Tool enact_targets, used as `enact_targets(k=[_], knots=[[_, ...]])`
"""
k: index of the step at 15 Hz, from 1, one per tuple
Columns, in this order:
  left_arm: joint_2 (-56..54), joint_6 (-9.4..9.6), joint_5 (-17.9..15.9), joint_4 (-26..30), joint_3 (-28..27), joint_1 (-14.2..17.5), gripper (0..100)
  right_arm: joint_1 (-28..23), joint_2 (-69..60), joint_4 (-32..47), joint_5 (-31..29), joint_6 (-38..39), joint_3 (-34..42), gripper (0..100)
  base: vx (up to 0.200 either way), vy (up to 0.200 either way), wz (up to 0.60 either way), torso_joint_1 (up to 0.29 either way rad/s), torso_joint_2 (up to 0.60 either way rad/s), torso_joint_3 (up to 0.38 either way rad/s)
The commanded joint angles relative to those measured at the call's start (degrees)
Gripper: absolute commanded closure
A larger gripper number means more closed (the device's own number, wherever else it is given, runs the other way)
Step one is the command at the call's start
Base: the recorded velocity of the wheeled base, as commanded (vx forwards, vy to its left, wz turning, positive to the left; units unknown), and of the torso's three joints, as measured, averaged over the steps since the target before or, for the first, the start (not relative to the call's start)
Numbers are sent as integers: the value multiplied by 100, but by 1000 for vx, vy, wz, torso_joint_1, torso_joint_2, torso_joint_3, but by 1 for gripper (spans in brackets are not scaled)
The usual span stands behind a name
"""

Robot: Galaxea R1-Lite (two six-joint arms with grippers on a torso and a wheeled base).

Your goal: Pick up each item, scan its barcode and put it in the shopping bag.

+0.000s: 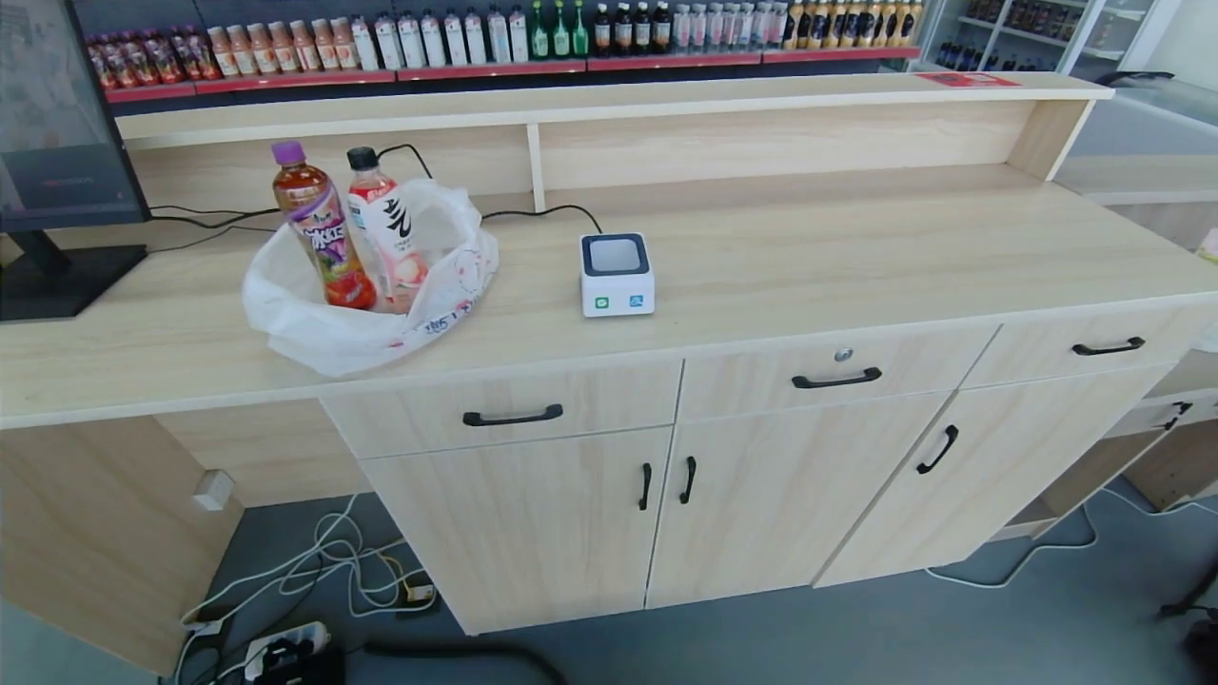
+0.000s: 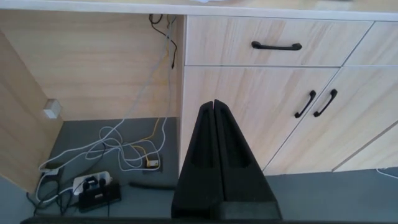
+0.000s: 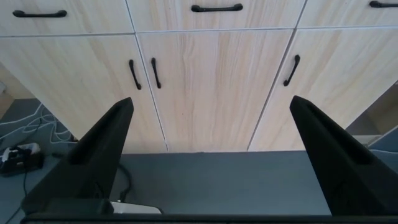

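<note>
Head view: the bench top. The white shopping bag sits open on it with two bottles upright inside, touching each other: a purple-capped bottle and a black-capped bottle with a white and pink label. The scanner, a small white box with its window facing up, is just beside the bag and clear of it, with a black cable running back from it. A monitor stands at the far end of the bench past the bag, and a shelf of drinks lines the back wall.

Left wrist view: the left fingers are pressed together with no gap and hold nothing. Past the fingertips is the cabinet front, with a pair of door handles and one drawer handle. The bench edge is beyond that. Off to one side of the fingers, a power strip and loose cables lie on the floor under the bench.

Right wrist view: the right fingers are spread wide with nothing between them. Straight ahead between the fingertips are closed cabinet doors, and a paired set of handles sits nearer one finger, a single handle nearer the other. Dark floor lies between the fingers and the doors.
</note>
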Motion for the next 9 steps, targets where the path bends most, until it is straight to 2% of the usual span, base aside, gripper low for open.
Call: enact_targets(k=[1,3,9], knots=[[0,-2,1,0,0,-1,100,0,0,2,1,-2,0,0,0,0,600,2,2,2],[0,-2,1,0,0,-1,100,0,0,-6,1,7,0,0,0,0,600,-5,-2,7],[0,-2,1,0,0,-1,100,0,0,-6,1,25,0,0,0,0,0,0,0,0]])
